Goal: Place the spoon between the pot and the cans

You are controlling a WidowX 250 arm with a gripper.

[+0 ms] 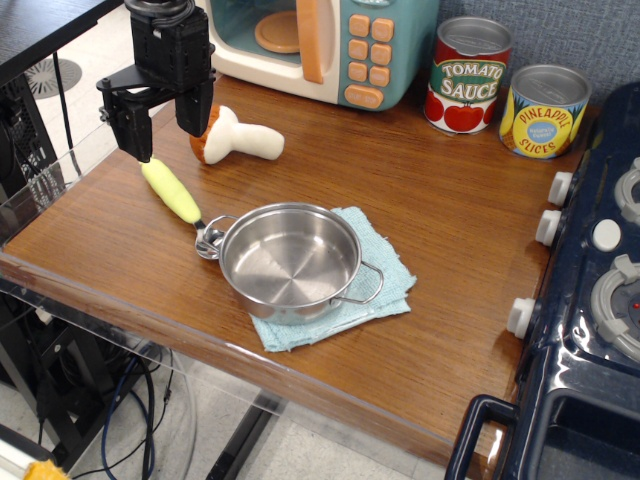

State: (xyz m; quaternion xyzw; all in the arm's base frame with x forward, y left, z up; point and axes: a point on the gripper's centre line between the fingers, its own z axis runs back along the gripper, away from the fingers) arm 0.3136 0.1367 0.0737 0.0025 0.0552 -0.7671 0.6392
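The spoon (176, 196) lies on the wooden table left of the pot, its yellow-green handle pointing up-left and its small metal bowl touching the pot's left loop handle. The shiny steel pot (290, 260) stands on a light blue cloth (375, 290) at the front middle. The red-green Tomato Sauce can (468, 76) and the shorter yellow-blue Pineapple Slices can (543, 111) stand at the back right. My black gripper (165, 130) hangs just above the far end of the spoon's handle, fingers apart and holding nothing.
A plush brown-capped white mushroom (238, 137) lies just right of my gripper. A toy microwave (330, 45) stands at the back. A dark blue toy stove (600, 280) with white knobs fills the right side. The table's front edge runs diagonally below the pot.
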